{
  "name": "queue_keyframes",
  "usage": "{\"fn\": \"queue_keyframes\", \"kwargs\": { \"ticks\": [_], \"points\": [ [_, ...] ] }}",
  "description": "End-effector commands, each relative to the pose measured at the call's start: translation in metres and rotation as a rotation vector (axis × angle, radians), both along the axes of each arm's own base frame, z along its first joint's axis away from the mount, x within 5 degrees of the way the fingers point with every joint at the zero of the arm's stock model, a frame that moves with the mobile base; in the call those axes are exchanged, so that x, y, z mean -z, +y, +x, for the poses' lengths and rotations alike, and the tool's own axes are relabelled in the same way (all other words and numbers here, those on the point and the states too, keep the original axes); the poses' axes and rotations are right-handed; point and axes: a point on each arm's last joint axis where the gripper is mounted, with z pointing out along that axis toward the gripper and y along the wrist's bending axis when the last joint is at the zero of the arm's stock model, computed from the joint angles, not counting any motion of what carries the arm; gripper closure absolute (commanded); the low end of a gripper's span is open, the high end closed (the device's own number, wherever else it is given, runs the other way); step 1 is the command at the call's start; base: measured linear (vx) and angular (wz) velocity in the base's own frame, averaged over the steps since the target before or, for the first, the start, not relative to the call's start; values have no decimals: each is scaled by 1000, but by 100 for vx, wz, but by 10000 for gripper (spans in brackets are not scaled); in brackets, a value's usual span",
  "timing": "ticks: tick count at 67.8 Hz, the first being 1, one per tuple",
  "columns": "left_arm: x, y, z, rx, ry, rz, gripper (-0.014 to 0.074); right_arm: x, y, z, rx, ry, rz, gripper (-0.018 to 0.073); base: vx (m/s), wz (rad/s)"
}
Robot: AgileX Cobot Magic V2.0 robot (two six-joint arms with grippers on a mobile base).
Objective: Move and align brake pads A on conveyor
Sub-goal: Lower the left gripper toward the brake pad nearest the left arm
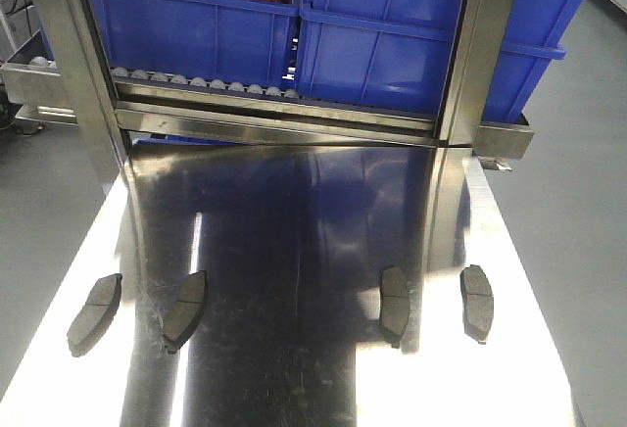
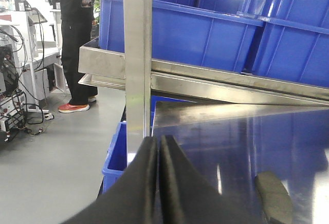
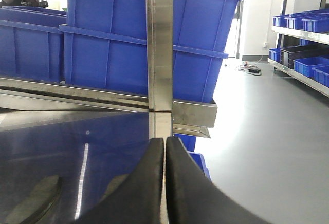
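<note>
- Looking down from the front camera, I see four dark-grey brake pads point(image 1: 184, 309) lying flat on a shiny steel table point(image 1: 294, 212), in a loose row near its front edge.
- Two lie to the left: the outer left pad point(image 1: 95, 314) and the inner left pad point(image 1: 184, 309), both slanted with their far ends leaning right.
- Two lie to the right: the inner right pad point(image 1: 394, 305) and the outer right pad point(image 1: 477, 302), both pointing almost straight away from me.
- Bare steel separates the pairs widely, and no pad touches another.
- My left gripper point(image 2: 159, 141) has its two black fingers point(image 2: 136, 188) pressed together with only a thin seam between them, and it grips nothing.
- One pad point(image 2: 275, 198) shows on the table, low and to the right in the left wrist view.
- My right gripper point(image 3: 165, 141) is likewise closed to a thin seam and empty.
- A dark curved shape point(image 3: 36, 203) lies low on the left in the right wrist view, too blurred for me to name.
- Behind the table, blue bins point(image 1: 392, 25) rest on a steel rack point(image 1: 274, 118) between upright steel posts point(image 1: 73, 65).
- A person point(image 2: 77, 39) in black with red shoes stands far off to the left.
</note>
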Motion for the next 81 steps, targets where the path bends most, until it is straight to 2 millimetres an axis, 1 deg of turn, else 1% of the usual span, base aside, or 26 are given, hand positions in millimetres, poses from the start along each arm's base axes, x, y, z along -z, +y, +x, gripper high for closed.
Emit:
{"fn": "queue_keyframes", "kwargs": {
  "ticks": [1, 81],
  "points": [
    [-1, -1, 0, 7, -66, -13, 603, -4, 1, -1, -4, -79, -10, 571, 0, 0],
    [-1, -1, 0, 7, -66, -13, 603, -4, 1, -1, -4, -78, -10, 571, 0, 0]
  ]
}}
